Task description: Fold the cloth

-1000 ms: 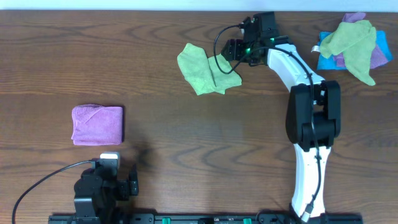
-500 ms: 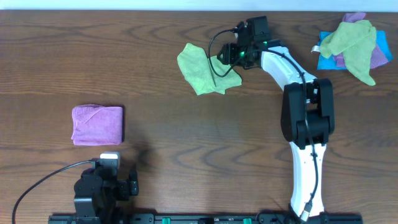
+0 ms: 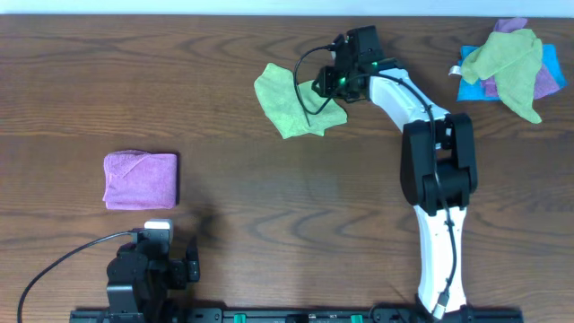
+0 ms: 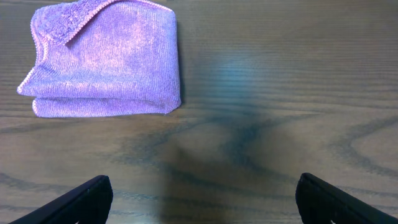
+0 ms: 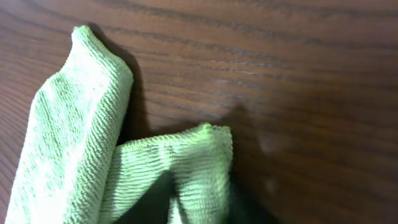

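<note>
A crumpled green cloth (image 3: 289,100) lies at the back middle of the table. My right gripper (image 3: 328,83) is at its right edge. In the right wrist view the green cloth (image 5: 74,155) lies folded on the wood, and the right gripper (image 5: 198,190) is still closing. My left gripper (image 4: 202,199) stands wide open near the front left, above bare wood. Nothing sits between its fingertips.
A folded purple cloth (image 3: 141,179) lies at the left, just beyond the left gripper; it also shows in the left wrist view (image 4: 106,59). A pile of green, purple and blue cloths (image 3: 509,58) sits at the back right corner.
The right gripper slid left onto the green cloth's right edge and its jaws began to close. The left arm stayed still.
</note>
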`<act>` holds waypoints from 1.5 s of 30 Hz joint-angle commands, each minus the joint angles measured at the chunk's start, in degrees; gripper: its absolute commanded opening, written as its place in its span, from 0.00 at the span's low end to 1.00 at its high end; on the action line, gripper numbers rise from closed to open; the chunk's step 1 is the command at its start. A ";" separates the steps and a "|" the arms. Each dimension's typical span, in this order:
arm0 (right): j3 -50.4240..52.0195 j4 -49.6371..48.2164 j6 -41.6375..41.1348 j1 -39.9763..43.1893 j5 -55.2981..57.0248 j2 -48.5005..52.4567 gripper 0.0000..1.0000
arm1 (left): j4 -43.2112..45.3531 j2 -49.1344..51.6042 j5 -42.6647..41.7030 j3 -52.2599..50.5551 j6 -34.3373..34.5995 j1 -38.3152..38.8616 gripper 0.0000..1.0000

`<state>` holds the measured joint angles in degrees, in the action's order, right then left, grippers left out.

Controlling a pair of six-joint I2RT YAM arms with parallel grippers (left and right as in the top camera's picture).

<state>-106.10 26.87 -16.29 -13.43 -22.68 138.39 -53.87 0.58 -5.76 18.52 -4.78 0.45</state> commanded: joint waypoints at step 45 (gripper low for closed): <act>-14.71 24.98 9.81 -0.61 7.41 -17.11 0.01 | 23.91 0.44 -13.03 -0.81 22.82 0.17 0.95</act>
<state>-119.33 50.24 -9.89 -13.17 -11.70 124.18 -30.17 0.75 -19.11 18.13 16.73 0.45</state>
